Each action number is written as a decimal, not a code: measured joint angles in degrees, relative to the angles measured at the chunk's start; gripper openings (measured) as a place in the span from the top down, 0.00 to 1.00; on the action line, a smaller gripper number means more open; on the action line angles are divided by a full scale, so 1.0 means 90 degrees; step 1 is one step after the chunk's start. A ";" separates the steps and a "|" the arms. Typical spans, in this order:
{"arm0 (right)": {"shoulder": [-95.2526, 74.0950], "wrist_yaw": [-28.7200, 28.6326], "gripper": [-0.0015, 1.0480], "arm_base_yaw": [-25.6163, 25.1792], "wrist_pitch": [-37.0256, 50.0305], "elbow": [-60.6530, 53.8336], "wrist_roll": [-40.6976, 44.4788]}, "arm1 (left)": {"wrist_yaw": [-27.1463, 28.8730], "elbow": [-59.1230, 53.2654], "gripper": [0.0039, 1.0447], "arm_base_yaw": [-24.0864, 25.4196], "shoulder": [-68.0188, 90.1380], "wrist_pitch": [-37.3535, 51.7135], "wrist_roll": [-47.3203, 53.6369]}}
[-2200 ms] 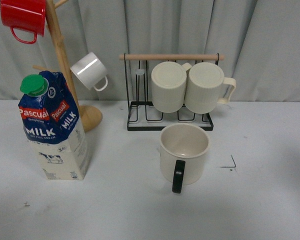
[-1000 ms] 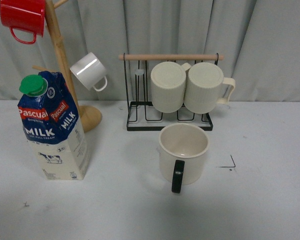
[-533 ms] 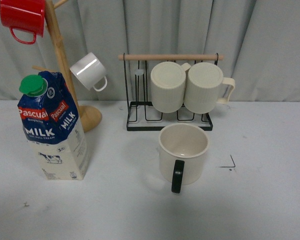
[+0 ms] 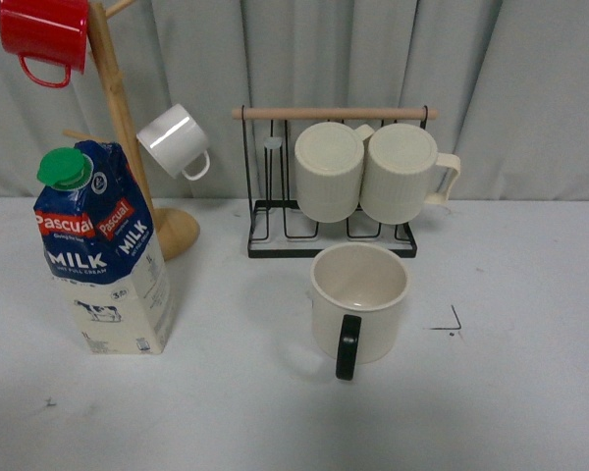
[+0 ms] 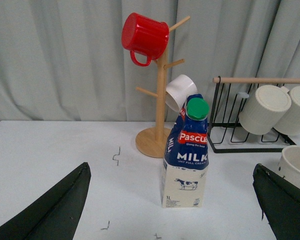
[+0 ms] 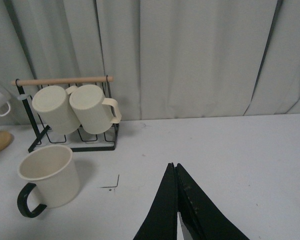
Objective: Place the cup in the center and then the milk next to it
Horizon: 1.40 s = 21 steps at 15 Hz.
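The cup (image 4: 361,299), wide and cream with a black handle toward the camera, stands upright on the pale grey tabletop, just in front of the wire rack. A black corner mark (image 4: 452,319) of the center (image 4: 255,343) lies just right of the cup. The milk (image 4: 103,255) carton stands upright at the left, well apart from the cup. Neither gripper shows in the front view. My left gripper (image 5: 171,169) is open, jaws spread wide well short of the milk (image 5: 186,160), not touching it. My right gripper (image 6: 173,166) is shut and empty, over bare table to the right of the cup (image 6: 47,175).
A black wire rack (image 4: 275,211) with two ribbed cream mugs (image 4: 368,167) stands behind the cup. A wooden mug tree (image 4: 128,118) holds a red mug (image 4: 44,34) and a small white mug (image 4: 175,140) behind the carton. Grey curtain closes off the back.
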<state>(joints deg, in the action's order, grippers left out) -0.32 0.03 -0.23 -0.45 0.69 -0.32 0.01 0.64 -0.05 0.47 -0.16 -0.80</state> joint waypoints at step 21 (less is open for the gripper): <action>0.0007 -0.0002 0.06 0.0000 0.0027 0.0000 0.0019 | -0.0865 0.5200 0.06 -0.0214 0.8803 0.1071 0.0359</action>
<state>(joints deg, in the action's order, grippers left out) -0.25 0.01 -0.23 -0.21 0.69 -0.14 -7.77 47.44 -1.98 79.70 9.48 2.44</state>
